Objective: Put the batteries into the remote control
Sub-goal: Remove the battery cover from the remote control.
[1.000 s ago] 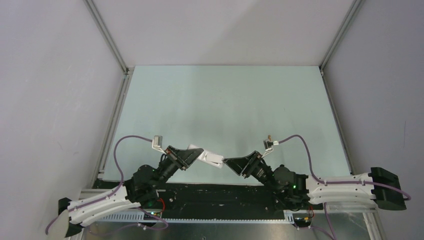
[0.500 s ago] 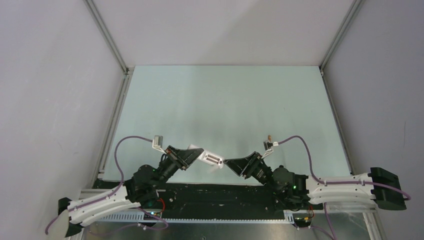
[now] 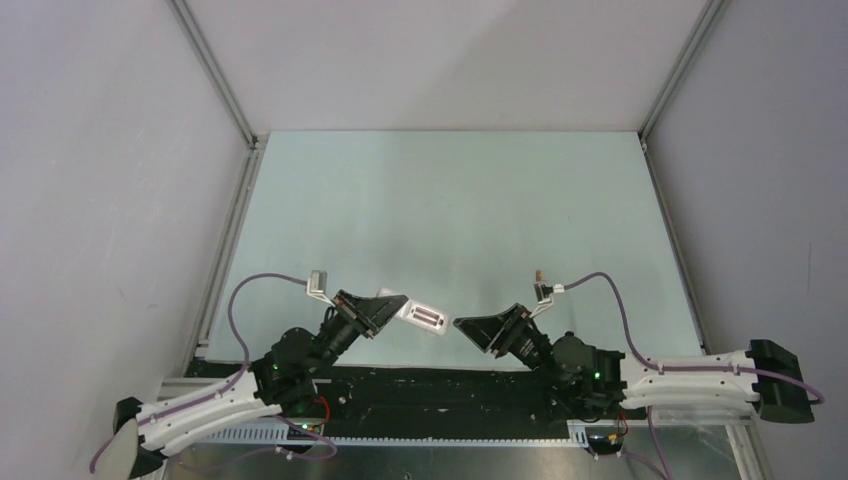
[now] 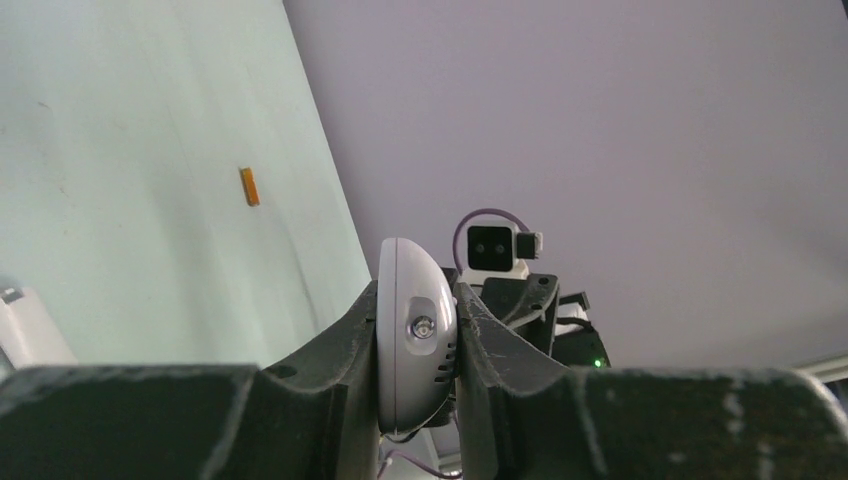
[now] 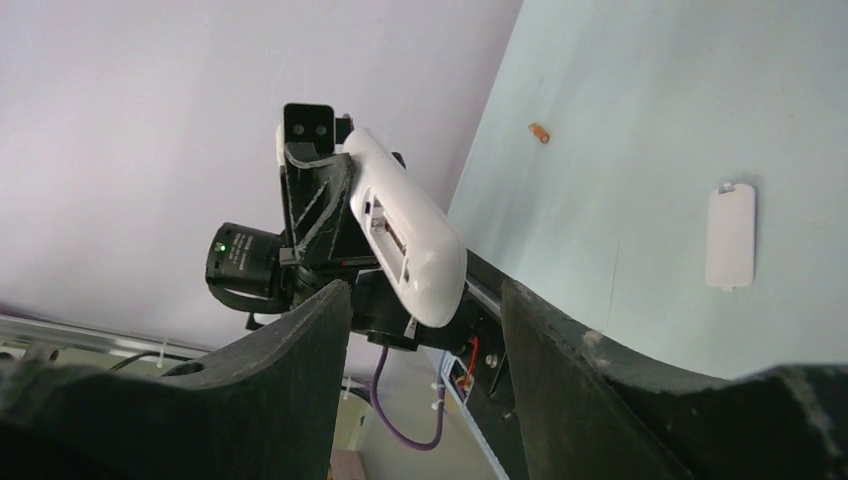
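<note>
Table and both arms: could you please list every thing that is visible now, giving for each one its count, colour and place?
remote: one, white, held above the near edge of the table, between the two arms
battery: one seen, orange, lying loose on the table, apart from everything else
battery cover: one, white, lying flat on the table
table: one, pale green, fills the middle of the top view
walls: pale grey, on three sides of the table
left gripper: one, black, shut on the remote
right gripper: one, black, open and holding nothing, facing the remote without touching it
</note>
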`<control>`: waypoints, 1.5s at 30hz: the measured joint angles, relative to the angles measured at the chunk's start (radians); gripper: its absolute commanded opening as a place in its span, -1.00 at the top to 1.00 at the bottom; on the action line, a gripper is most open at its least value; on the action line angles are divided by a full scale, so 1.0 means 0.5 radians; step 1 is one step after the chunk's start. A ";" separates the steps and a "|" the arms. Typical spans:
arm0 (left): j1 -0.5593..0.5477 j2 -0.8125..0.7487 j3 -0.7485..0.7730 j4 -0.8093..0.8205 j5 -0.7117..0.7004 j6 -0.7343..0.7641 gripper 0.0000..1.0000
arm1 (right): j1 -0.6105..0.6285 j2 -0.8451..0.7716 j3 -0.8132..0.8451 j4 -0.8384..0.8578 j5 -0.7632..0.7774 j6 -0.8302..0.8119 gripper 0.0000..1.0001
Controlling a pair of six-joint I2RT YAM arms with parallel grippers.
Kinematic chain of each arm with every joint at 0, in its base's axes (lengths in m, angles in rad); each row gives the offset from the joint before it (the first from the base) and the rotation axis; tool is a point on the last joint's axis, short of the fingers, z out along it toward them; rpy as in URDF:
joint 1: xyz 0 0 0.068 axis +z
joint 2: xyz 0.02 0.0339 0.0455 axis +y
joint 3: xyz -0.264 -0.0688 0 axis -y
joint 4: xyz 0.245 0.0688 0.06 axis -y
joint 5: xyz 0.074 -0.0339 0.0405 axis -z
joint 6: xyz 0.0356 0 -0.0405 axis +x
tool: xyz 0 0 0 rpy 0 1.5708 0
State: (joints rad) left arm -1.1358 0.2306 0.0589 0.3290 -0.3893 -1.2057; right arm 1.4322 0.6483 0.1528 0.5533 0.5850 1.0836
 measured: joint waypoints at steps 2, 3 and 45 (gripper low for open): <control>0.043 -0.003 0.000 -0.020 0.002 0.001 1.00 | 0.002 -0.094 -0.003 -0.093 0.024 -0.007 -0.23; 0.061 -0.010 0.000 -0.040 0.002 0.002 1.00 | 0.004 -0.153 -0.003 -0.153 0.040 -0.009 -0.23; 0.257 -0.252 0.565 -0.934 0.114 0.380 1.00 | -0.653 1.701 0.941 -0.874 -1.158 -0.721 -0.27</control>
State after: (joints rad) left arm -1.0073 0.1047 0.3416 -0.1379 -0.3321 -1.0157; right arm 1.1057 1.4986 0.6235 0.1165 0.0059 0.7231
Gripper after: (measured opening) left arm 0.301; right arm 0.641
